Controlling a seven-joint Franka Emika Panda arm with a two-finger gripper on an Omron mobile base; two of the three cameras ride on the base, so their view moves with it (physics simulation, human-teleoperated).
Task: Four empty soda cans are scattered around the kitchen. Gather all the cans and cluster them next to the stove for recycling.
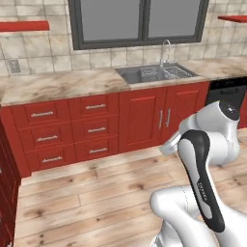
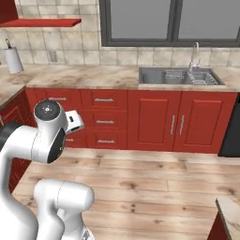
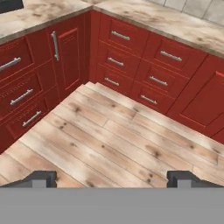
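Gripper point(image 3: 112, 178) jaws spread wide, holding nothing, hanging over wood floor point(image 3: 109, 140) at the cabinet corner. One sink point(image 1: 157, 74), one faucet point(image 1: 166, 50), one paper towel roll point(image 2: 12, 59) on the counter point(image 1: 58, 86); can't tell where the soda cans or stove are.

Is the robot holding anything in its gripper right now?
No, nothing is held. The gripper is open, its two tips wide apart, with just wood floor between them.
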